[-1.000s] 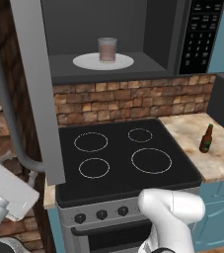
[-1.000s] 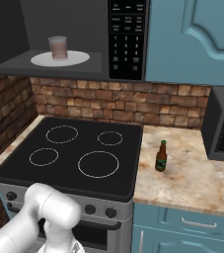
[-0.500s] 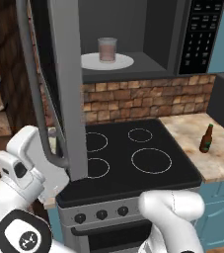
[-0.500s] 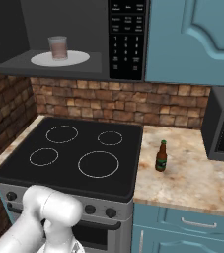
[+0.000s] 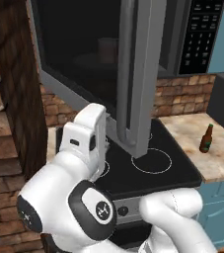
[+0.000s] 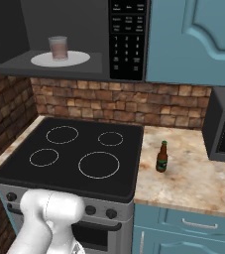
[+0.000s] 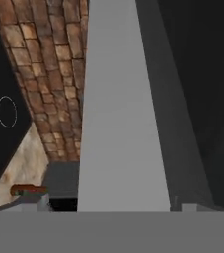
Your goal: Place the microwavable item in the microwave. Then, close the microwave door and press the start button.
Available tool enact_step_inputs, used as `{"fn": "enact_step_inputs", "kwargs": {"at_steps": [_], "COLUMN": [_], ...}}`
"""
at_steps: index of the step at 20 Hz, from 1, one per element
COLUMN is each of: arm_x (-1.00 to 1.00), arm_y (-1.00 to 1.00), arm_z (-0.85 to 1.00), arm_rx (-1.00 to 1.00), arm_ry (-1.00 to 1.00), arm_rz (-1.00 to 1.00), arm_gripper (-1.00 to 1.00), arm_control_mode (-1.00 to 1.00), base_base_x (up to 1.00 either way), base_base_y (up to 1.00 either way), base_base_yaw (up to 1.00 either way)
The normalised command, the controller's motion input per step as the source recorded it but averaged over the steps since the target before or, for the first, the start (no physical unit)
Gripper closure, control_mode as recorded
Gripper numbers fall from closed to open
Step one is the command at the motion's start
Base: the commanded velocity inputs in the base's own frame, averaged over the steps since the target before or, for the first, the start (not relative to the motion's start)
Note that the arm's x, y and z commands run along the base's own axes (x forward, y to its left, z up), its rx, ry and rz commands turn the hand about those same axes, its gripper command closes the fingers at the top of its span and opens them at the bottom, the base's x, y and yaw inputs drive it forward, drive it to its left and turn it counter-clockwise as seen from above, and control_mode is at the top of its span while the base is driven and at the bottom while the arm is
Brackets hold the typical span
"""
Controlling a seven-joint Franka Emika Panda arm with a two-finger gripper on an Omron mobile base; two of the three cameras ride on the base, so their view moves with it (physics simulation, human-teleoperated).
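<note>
A: Where is the arm [image 5: 84, 197]?
B: It bends up at the left, in front of the stove [image 6: 79, 158]. Its white hand [image 5: 86, 141] is just by the bottom of the door [image 5: 143, 74], near the long bar handle [image 5: 125, 74].
A: Are the fingers apart or together?
B: They are apart.
A: Where is the cup [image 6: 58, 48]?
B: It stands upright on the white plate [image 6: 82, 59] inside the microwave [image 6: 74, 34]. The door is partly open.
A: How many things are there?
B: One cup, one bottle [image 6: 162, 157], four rings on the stove.
A: What is the room like?
B: The bottle stands on a tan counter [image 6: 193, 168]. There is a brick wall [image 6: 158, 104] and blue cupboards [image 6: 193, 39].
</note>
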Motion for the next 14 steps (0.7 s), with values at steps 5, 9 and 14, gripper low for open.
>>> {"fn": "enact_step_inputs", "kwargs": {"at_steps": [5, 9, 14], "arm_x": [0.26, 0.65, 0.99], "arm_y": [-1.00, -0.97, -0.69], "arm_z": [0.02, 0.02, 0.28], "arm_rx": [0.19, 0.18, 0.13], "arm_ry": [0.09, 0.07, 0.12], "arm_rz": [0.26, 0.36, 0.35], "arm_gripper": [-1.00, -1.00, -1.00], "arm_control_mode": [-1.00, -1.00, -1.00], "base_base_x": [0.00, 0.00, 0.00], "base_base_y": [0.00, 0.00, 0.00], "base_base_yaw": [0.00, 0.00, 0.00]}}
